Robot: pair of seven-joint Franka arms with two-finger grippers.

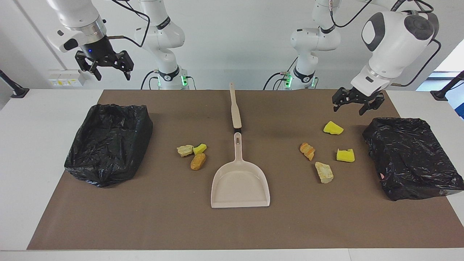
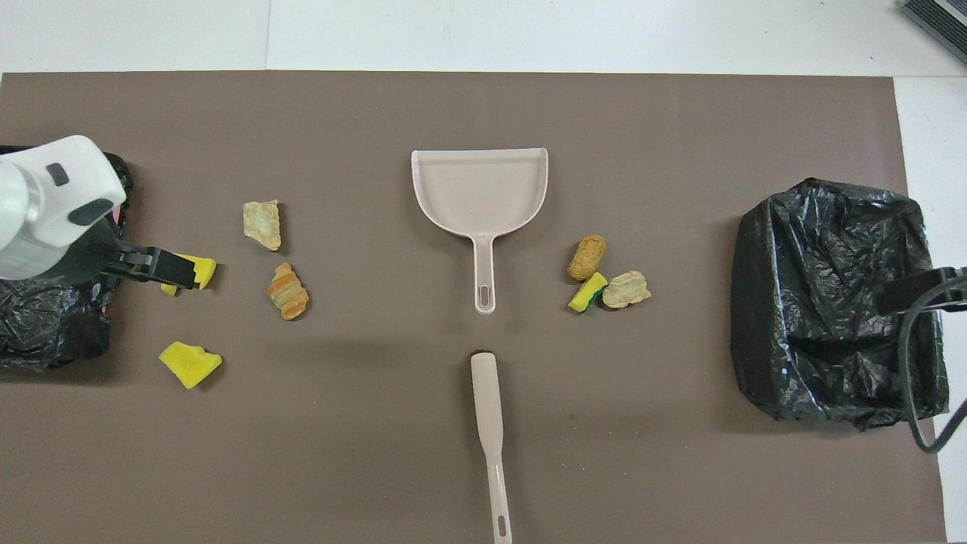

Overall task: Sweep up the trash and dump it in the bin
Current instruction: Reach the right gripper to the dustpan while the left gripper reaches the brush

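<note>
Beige dustpan (image 1: 240, 183) centred among trash (image 1: 198, 161); left gripper (image 1: 355, 105) (jaws wide, empty) above yellow chunk (image 1: 333, 128), right gripper (image 1: 105, 67) likewise open, raised over bin (image 1: 108, 143).

No legible text or labels.

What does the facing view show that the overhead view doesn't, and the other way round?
Only the facing view shows both arm bases, and the right gripper whole, open, raised above its bin; it shows the left gripper open and clear above the mat.

Only the overhead view shows the left gripper covering part of a yellow sponge piece.

Both show the dustpan, the brush, two black-lined bins and seven trash pieces.
</note>
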